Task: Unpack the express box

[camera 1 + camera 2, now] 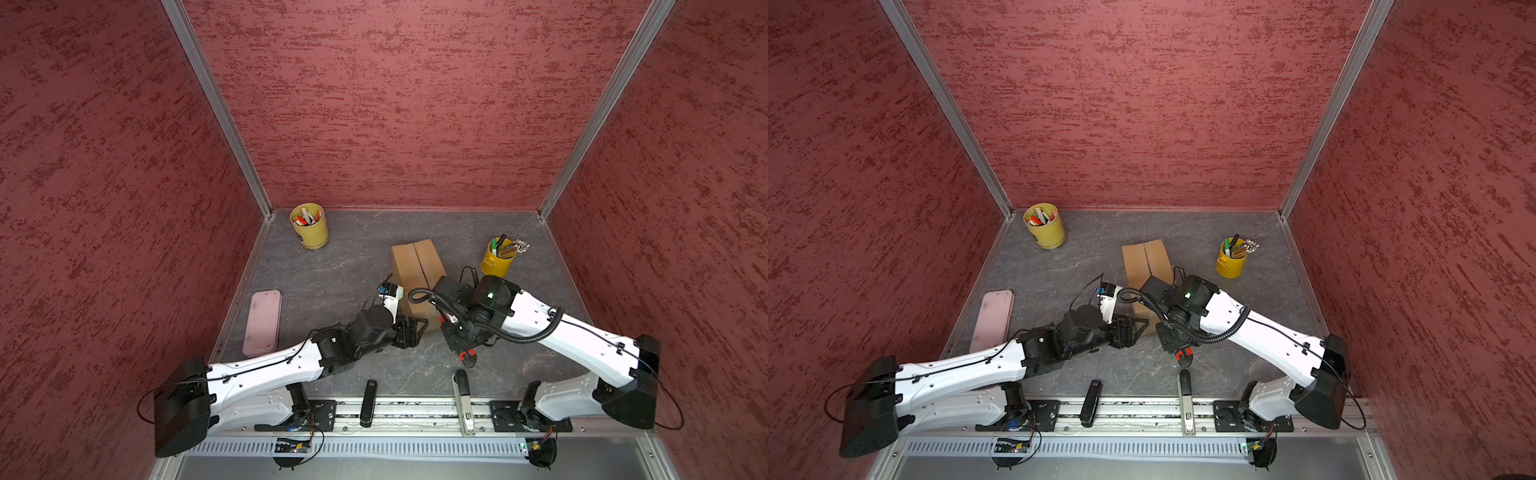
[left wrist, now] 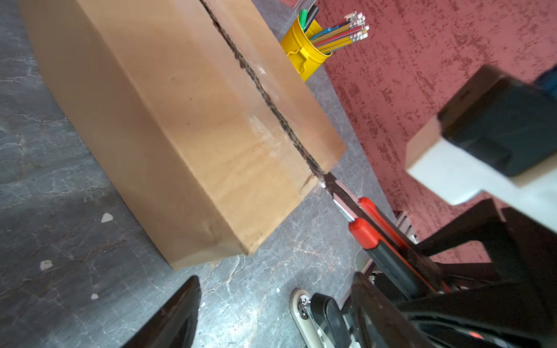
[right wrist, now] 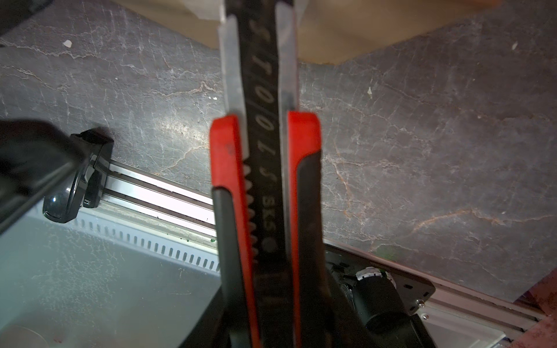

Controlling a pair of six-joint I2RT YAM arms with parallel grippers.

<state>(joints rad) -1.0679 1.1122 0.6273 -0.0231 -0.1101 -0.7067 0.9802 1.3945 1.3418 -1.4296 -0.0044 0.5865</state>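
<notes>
Two tools flank the near end of an oblong brown corrugated cardboard box (image 1: 415, 266), which lies near the middle of the grey marbled counter (image 1: 332, 270), its flaps closed along a dark, ragged centre seam. The right tool (image 1: 453, 332) is clamped on a red-and-black utility knife (image 2: 366, 232), whose blade tip touches the box's near top edge at the end of that seam. The left tool (image 1: 417, 330) sits just beside the box's near left corner, fingers spread wide, gripping nothing. Near the box's far right side stands a yellow metal cup of pens (image 1: 498, 259).
</notes>
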